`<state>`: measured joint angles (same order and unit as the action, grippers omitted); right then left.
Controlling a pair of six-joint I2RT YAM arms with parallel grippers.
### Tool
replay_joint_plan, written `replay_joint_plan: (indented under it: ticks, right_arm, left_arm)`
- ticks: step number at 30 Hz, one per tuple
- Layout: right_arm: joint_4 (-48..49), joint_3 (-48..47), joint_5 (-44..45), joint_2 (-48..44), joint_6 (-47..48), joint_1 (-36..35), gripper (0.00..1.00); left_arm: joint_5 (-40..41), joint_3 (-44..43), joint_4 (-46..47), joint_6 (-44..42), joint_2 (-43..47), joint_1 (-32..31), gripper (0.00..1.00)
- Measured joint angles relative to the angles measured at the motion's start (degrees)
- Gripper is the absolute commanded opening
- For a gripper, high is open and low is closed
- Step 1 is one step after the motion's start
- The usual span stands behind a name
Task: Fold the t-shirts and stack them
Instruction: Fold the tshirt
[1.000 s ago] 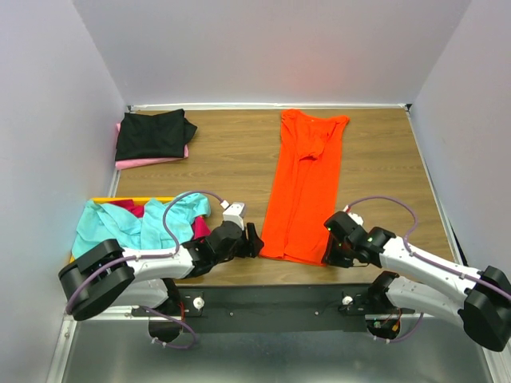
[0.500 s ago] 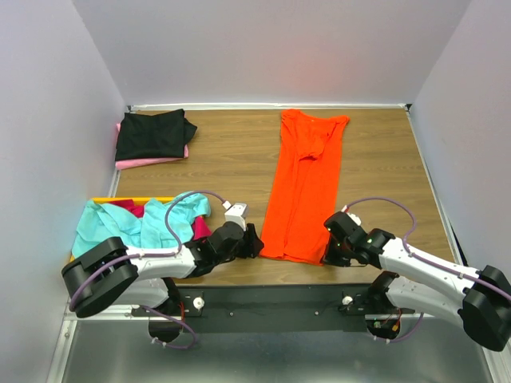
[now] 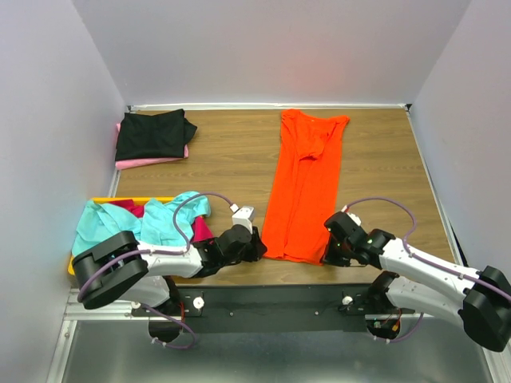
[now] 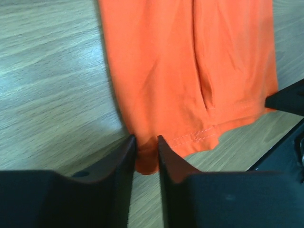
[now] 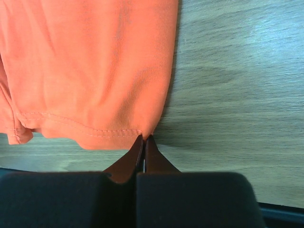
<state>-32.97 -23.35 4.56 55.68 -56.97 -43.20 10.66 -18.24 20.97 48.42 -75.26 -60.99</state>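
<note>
Closing on the near hem of the orange t-shirt (image 3: 303, 191): the left gripper (image 4: 146, 140) has slid narrowly parted fingers astride one corner, while the right gripper (image 5: 144, 138) has pressed together at the other, readying a fold.

End effector (image 4: 146, 140) straddles orange t-shirt (image 4: 190, 71) corner (jaws slightly apart).

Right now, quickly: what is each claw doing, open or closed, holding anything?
Left gripper: slightly open, straddling the orange t-shirt at its hem corner.
Right gripper: shut, pinching the shirt's other hem corner.
</note>
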Motion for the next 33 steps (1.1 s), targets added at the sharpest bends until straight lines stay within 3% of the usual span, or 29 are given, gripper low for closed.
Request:
replay_joint_plan:
  ticks: [2,6,20,33]
  right_arm:
    - [0.13,0.17,0.00,-0.35,0.00,0.00,0.01]
    - [0.22,0.48,0.00,-0.98,0.00,0.00,0.01]
    - [-0.52,-0.37,3.17,-9.66,-0.44,0.00,0.00]
    - [0.57,-7.72,19.45,-1.60,1.73,0.00,0.01]
  left_arm:
    - [0.02,-0.17,0.02,0.42,-0.52,-0.09,0.22]
    - [0.20,-0.42,0.07,1.25,-1.38,-0.66,0.00]
    - [4.87,-4.98,-2.25,1.70,-2.67,-1.14,0.00]
    - [5.79,-13.84,6.64,-3.50,-11.23,4.59,0.00]
